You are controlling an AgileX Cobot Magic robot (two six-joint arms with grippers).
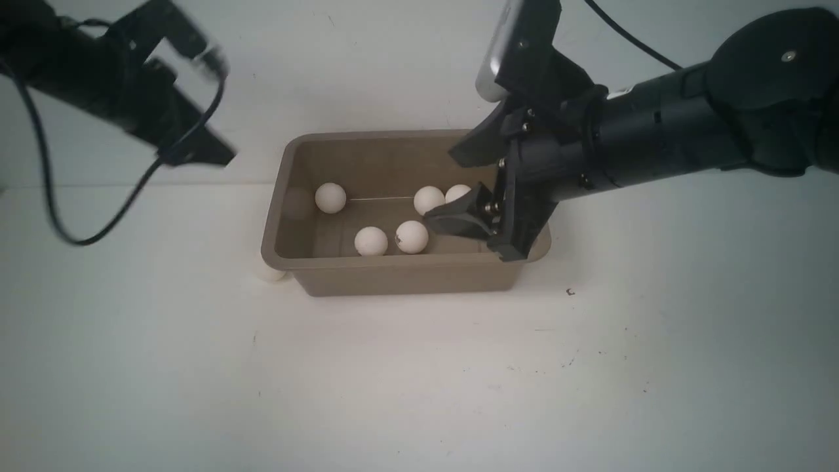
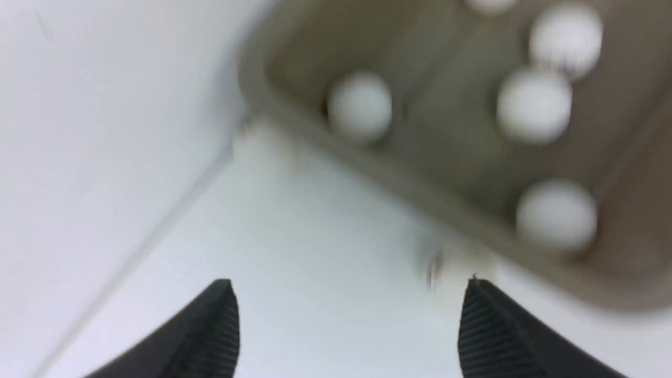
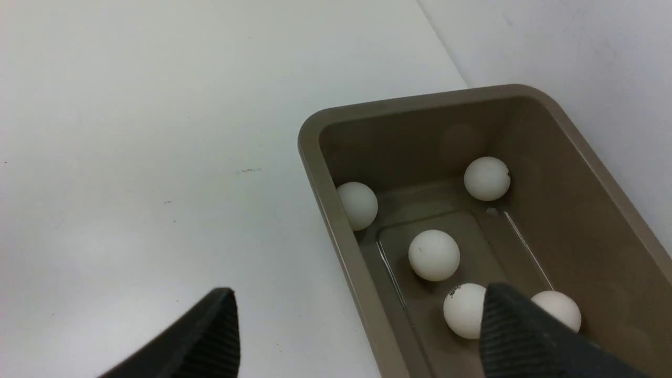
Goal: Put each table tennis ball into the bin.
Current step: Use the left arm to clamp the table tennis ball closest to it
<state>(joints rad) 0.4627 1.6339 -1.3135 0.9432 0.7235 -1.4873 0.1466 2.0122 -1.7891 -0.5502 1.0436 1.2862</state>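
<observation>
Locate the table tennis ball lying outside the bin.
In the front view the table tennis ball lies on the table beside the near-left corner of the bin, partly under its flared rim.

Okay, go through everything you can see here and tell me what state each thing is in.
bin: upright, open-topped, five balls inside.
table tennis balls: five lying loose on the bin's floor.
sixth ball: seemingly on the table beside the bin's left end.
left jaws: open, empty.
right jaws: open, empty.
</observation>
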